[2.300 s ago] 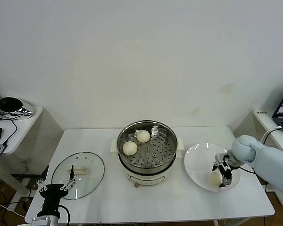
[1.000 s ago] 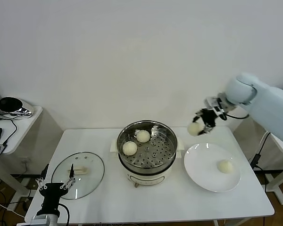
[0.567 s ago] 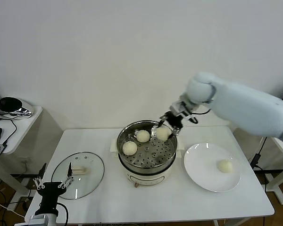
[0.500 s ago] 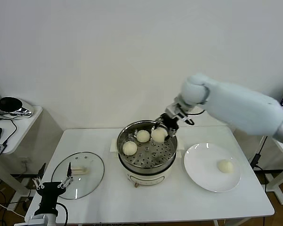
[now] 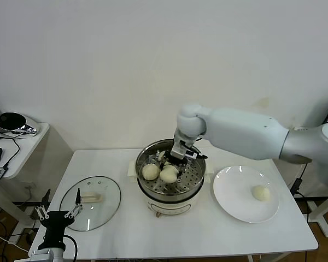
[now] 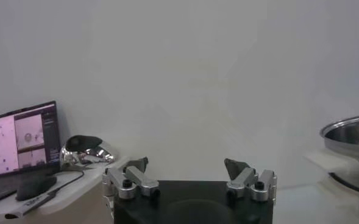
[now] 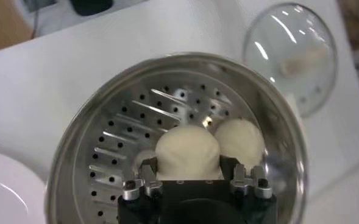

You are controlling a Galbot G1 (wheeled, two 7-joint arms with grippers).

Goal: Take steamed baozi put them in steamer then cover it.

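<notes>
inside the steamer (image 5: 191, 185), right gripper (image 7: 194, 178) grips a baozi (image 7: 187, 151); left gripper (image 6: 189, 175) gapes beside the table edge.

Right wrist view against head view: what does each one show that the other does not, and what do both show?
Only the right wrist view shows the steamer's perforated tray from close above, with a baozi between the right pincer's fingers.

Only the head view shows the last bun on the white plate and the left pincer parked open at the table's near-left edge.

Both show the steamer and the glass cover lying on the table.
</notes>
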